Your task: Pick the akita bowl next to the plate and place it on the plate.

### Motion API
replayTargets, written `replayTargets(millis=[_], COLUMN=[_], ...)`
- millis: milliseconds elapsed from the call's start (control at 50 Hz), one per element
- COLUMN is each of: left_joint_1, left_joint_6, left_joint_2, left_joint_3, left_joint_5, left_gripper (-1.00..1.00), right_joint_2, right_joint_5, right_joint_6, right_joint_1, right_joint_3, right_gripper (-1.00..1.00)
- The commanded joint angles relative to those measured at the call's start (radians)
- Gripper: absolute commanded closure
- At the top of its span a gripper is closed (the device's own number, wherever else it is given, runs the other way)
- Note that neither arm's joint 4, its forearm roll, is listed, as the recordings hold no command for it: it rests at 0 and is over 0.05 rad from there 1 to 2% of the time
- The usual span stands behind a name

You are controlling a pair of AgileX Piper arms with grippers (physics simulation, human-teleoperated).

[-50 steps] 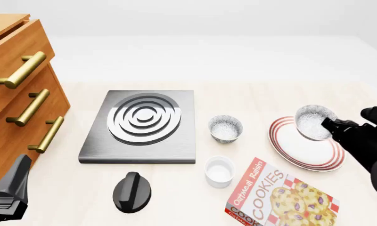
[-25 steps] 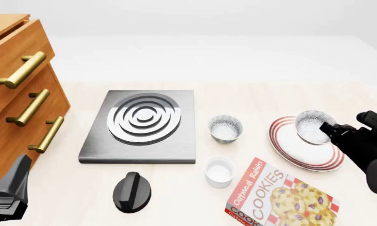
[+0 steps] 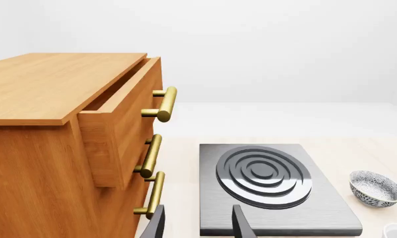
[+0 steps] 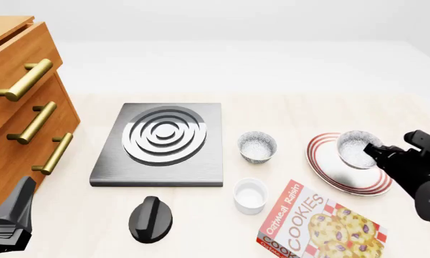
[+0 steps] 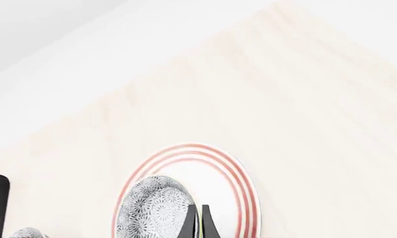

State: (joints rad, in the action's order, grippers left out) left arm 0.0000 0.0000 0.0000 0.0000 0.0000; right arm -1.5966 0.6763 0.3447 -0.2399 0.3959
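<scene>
Pale wood-grain worktop (image 4: 287,110) with a white wall behind. On the right, the right pincer (image 4: 376,152), black and angular, grips the near rim of the akita bowl (image 4: 356,149), a small round bowl, grey-and-white speckled outside and pale inside. The bowl sits low over the plate (image 4: 344,174), a wide flat white disc ringed with thin red lines; whether it touches cannot be told. This looks like the placing step: next, lower if needed, then open the fingers and lift clear. An identical twin bowl (image 4: 257,146) stands apart on the worktop. The left pincer (image 3: 197,225) hangs idle, fingers parted, near a wooden drawer cabinet (image 4: 21,107).
</scene>
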Motion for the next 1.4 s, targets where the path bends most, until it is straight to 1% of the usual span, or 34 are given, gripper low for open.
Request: replayTargets(millis=[20, 780, 1400], left_joint_1=[0.0, 0.0, 0.0], left_joint_6=[0.0, 0.0, 0.0], left_joint_2=[0.0, 0.0, 0.0], left_joint_3=[0.0, 0.0, 0.0], left_joint_5=[0.0, 0.0, 0.0], left_gripper=[-1.0, -1.0, -1.0], right_joint_2=[-0.033, -0.132, -0.15], right_joint_5=[0.022, 0.055, 0.056], right_joint_6=[-0.005, -0.011, -0.017], right_joint_1=[-0.002, 0.003, -0.002], right_joint_3=[0.006, 0.032, 0.035], right_gripper=[1.0, 1.0, 1.0])
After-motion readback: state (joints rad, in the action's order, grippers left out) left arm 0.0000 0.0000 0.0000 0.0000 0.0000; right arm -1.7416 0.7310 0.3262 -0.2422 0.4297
